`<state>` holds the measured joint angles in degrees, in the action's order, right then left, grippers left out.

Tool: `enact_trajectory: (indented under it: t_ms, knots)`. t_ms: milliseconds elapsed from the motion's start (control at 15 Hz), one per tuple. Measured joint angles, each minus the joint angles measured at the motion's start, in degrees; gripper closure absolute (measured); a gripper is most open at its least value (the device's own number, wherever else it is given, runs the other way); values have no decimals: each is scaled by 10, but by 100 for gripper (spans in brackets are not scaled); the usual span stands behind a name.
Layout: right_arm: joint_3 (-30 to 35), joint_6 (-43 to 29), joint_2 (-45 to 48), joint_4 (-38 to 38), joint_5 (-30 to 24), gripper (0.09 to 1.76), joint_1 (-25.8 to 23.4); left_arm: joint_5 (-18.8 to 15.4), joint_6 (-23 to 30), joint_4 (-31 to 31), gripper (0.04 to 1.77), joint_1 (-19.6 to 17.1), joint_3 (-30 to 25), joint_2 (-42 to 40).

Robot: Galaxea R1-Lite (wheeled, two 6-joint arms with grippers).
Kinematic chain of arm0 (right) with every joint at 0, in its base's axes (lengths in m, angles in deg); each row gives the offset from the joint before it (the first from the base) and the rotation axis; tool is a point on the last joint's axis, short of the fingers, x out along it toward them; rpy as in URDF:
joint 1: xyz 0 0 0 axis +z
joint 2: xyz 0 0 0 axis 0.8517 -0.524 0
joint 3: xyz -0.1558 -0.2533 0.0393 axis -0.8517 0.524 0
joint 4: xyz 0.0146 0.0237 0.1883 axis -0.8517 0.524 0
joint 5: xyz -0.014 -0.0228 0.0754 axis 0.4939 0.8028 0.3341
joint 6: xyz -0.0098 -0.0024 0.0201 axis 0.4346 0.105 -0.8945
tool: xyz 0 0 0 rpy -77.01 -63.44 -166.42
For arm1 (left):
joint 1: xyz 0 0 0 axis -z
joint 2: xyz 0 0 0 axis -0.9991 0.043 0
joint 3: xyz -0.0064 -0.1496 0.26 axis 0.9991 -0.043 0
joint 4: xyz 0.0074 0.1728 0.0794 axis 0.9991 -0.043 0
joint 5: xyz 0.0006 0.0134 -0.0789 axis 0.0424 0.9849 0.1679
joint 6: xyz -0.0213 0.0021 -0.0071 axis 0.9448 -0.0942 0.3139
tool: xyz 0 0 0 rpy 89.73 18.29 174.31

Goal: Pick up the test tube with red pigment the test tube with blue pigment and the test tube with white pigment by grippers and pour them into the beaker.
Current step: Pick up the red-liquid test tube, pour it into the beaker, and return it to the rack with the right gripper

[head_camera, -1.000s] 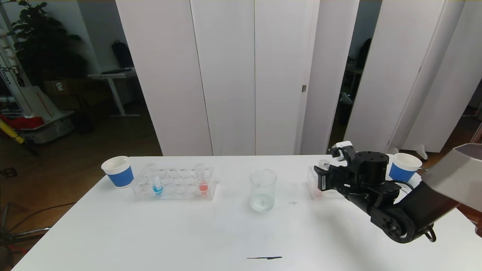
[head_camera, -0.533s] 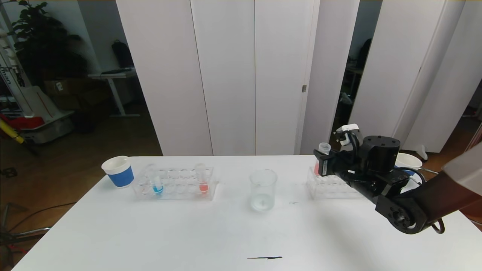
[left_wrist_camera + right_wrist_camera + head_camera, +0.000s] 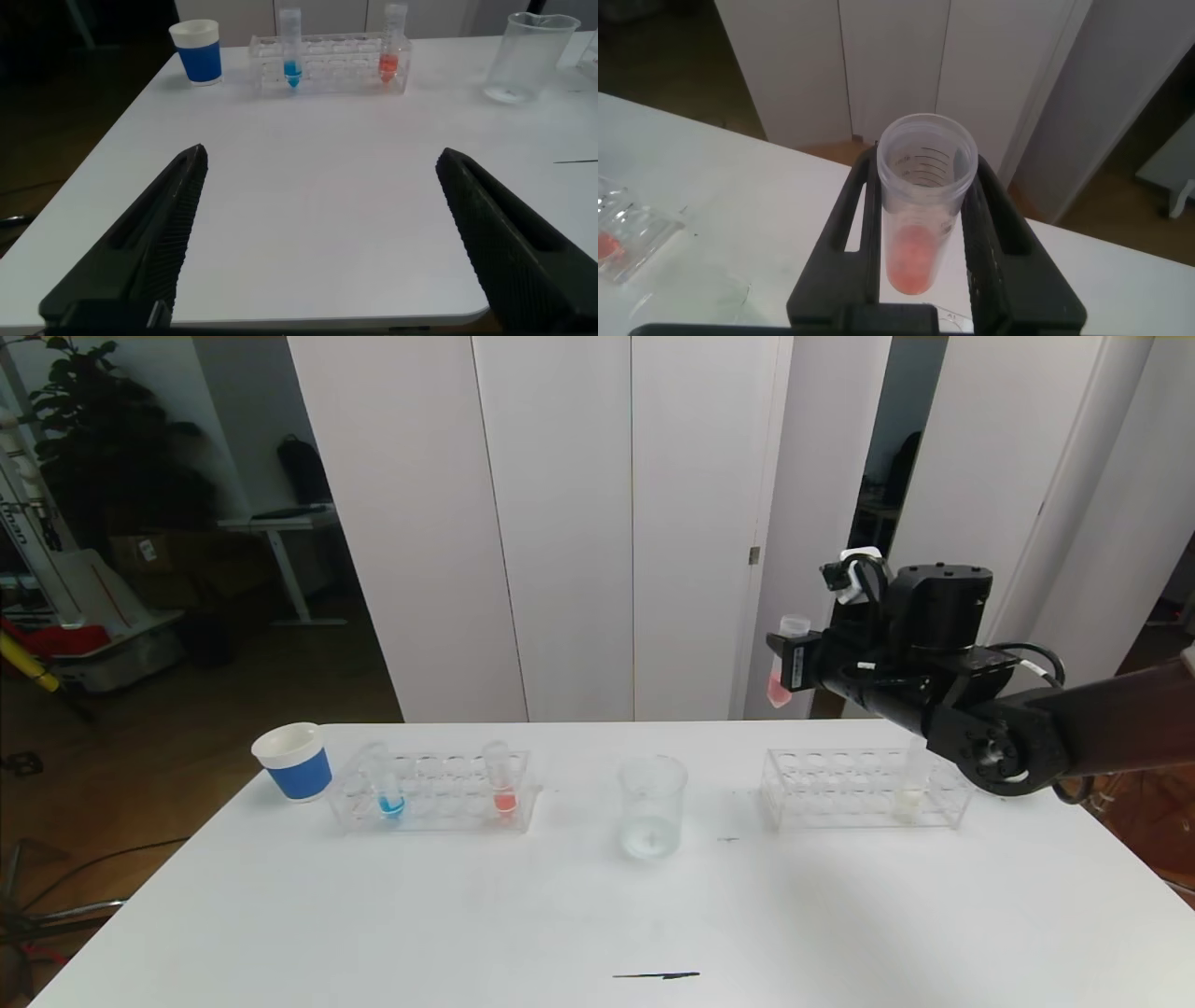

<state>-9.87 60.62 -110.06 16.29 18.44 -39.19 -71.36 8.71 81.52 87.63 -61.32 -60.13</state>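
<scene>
High above the right-hand rack, the right gripper is clamped on the test tube with red pigment, pinching its upper wall just below the open mouth, with the red settled at its bottom. Thin and light, it looks smooth and slippery, so a firm squeeze near the top suits it. Over the table's near edge, the left gripper hangs wide apart, far from the beaker

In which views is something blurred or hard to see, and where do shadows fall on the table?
Head view: even light; the right gripper casts a soft shadow on the table, and the clear beaker looks faint against white. Left wrist view: the left gripper fingers are dark and out of focus. Right wrist view: the test tube with red pigment is sharp, its background soft.
</scene>
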Motion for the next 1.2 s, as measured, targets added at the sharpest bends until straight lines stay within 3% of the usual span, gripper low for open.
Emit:
enact_trajectory:
  t_ms: [200,467,933,1200]
  knots:
    - [-106,-2,-15,80,-36,127,6,0,0,0,6,0,0,0]
    - [-177,17,-62,81,-98,127,16,0,0,0,6,0,0,0]
    - [-164,216,-93,41,-173,127,35,0,0,0,6,0,0,0]
    - [-120,255,-92,-54,-186,127,44,0,0,0,6,0,0,0]
